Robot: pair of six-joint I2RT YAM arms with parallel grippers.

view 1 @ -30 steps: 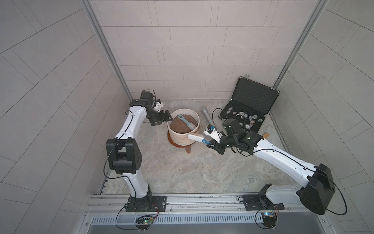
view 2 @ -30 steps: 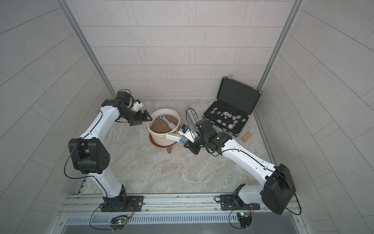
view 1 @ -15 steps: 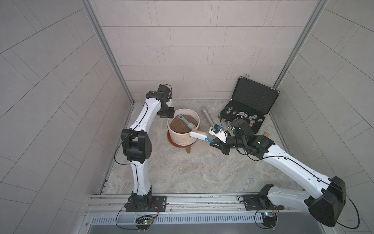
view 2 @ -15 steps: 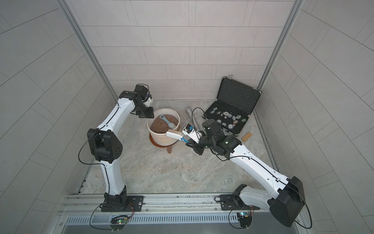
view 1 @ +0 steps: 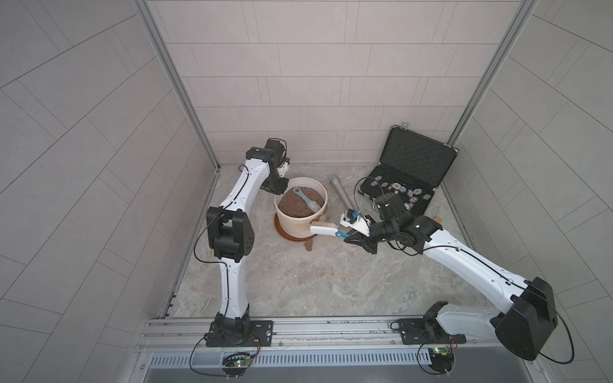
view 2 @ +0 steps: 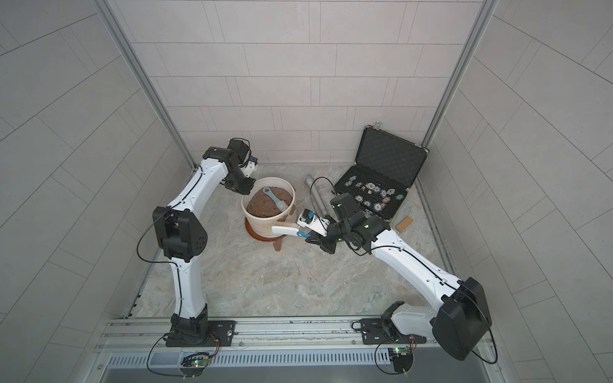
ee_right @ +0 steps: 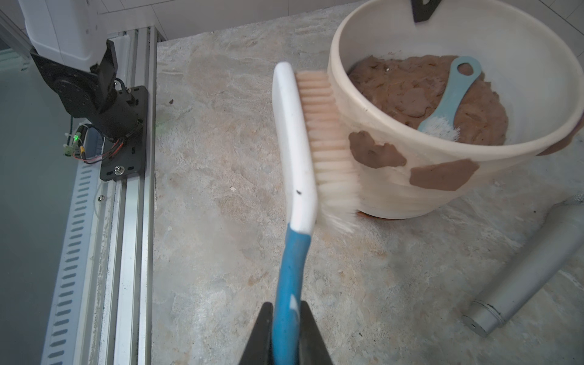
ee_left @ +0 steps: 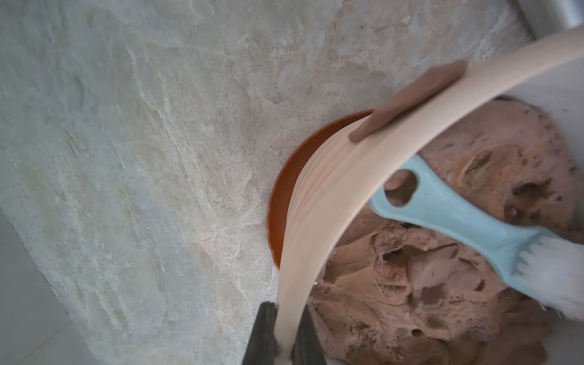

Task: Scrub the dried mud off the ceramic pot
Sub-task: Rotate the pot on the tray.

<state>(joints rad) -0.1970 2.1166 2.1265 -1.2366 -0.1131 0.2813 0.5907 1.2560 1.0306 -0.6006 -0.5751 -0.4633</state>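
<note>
Pot (ee_left: 328,192) rim within left end effector (ee_left: 286,319)

Both top views looked steeply down from high above the rail (view 1: 331,326) toward the back wall (view 1: 315,83), far off, and shared the whole stall: pot (view 1: 293,227), case (view 1: 418,159). The left wrist view sat tight against the pot's rim. The right wrist view looked along the brush (ee_right: 294,142) at the pot's side, close.

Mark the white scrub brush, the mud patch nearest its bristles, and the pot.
white scrub brush (ee_right: 294,142): right wrist view, white back of the head.
dried mud patch (ee_right: 376,153): right wrist view, middle of the blob.
ceramic pot (ee_right: 395,202): right wrist view, ribbed outer wall below that patch.
</note>
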